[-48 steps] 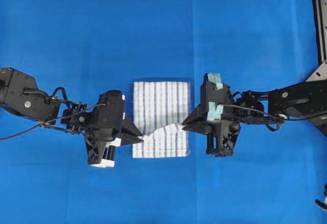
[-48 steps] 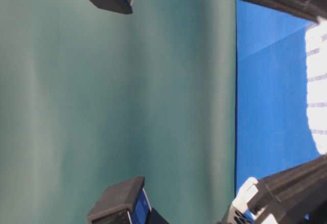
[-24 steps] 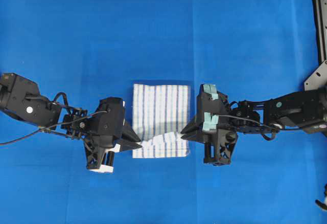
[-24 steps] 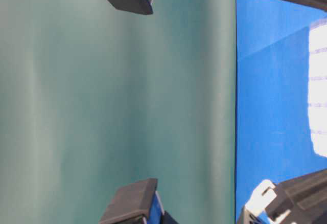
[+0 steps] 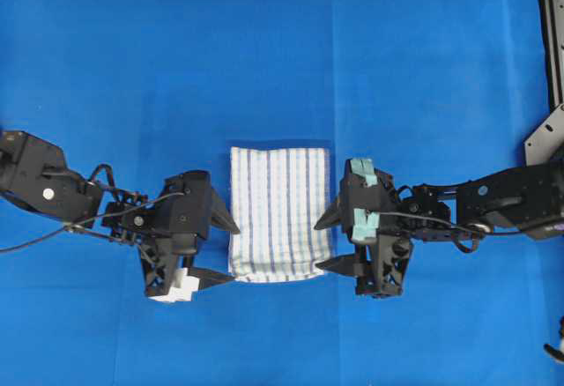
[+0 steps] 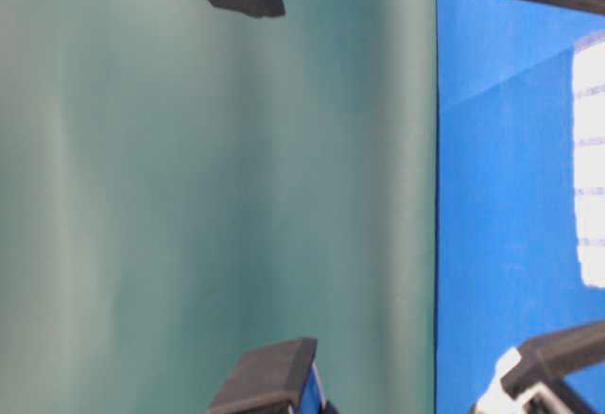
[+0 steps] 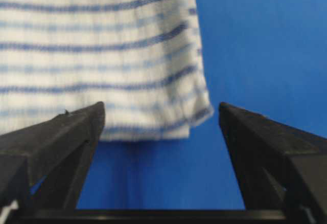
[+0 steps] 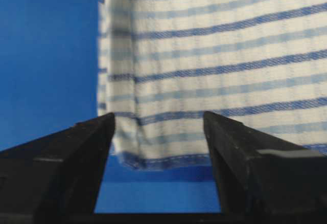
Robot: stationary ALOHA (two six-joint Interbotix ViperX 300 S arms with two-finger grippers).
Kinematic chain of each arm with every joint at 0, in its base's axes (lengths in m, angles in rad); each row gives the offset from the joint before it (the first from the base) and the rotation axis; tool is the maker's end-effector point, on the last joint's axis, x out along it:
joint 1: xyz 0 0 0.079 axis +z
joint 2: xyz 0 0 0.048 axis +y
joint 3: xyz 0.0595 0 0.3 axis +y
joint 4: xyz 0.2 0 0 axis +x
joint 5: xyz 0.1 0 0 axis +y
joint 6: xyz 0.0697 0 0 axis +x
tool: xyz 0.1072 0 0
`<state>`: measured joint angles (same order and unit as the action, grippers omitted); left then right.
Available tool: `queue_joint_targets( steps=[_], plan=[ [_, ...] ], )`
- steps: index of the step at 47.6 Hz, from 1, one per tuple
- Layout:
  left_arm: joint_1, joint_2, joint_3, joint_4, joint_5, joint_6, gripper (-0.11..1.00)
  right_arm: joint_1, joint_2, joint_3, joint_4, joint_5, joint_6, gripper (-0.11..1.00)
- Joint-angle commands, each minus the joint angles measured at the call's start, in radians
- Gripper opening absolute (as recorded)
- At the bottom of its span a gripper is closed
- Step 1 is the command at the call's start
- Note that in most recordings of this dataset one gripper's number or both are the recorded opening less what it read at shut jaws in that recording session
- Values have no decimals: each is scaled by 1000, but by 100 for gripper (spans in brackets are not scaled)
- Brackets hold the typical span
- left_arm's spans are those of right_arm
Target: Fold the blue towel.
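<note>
On the counter point(image 5: 123, 69), the blue towel point(image 5: 278, 213) lies folded; your left hand point(image 5: 222, 249) and right hand point(image 5: 328, 243) are spread, empty. Back both straight off without snagging edges.

One camera looks straight down; another sits sideways at table level. Both wrist cameras face the blue towel point(image 5: 278, 213) closely from opposite sides; every view shares it.

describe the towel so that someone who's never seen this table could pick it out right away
Look at the solid blue table covering seen from overhead; near its middle two black grippers, left gripper and right gripper, face each other with jaws open. Between them lies the blue towel, a flat rectangle. It is the only white thing with thin blue stripes.
</note>
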<state>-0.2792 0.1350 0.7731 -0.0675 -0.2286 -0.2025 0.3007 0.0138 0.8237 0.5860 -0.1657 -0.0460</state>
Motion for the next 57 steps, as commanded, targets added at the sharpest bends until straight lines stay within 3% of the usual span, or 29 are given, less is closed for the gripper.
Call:
queue_joint_targets(
  steps=[1, 8, 18, 26, 38, 48, 57],
  plan=[
    [0, -67, 2, 3, 34, 3, 91, 6, -64, -12, -8, -2, -5, 93],
    [2, -170, 18, 6, 109, 6, 84, 5, -172, 20, -35, 6, -31, 93],
    [21, -348, 74, 20, 169, 12, 84, -21, -354, 92, -40, 9, -114, 93],
    [67, -494, 173, 20, 155, 63, 84, -71, -525, 173, -40, 20, -196, 93],
    [138, -741, 353, 20, 44, 152, 83, -146, -758, 259, -43, 100, -279, 93],
    [178, -950, 466, 20, 41, 239, 83, -227, -888, 357, -52, 129, -328, 93],
    [242, -1106, 568, 20, 74, 252, 83, -278, -1012, 463, -61, 130, -334, 93]
  ],
)
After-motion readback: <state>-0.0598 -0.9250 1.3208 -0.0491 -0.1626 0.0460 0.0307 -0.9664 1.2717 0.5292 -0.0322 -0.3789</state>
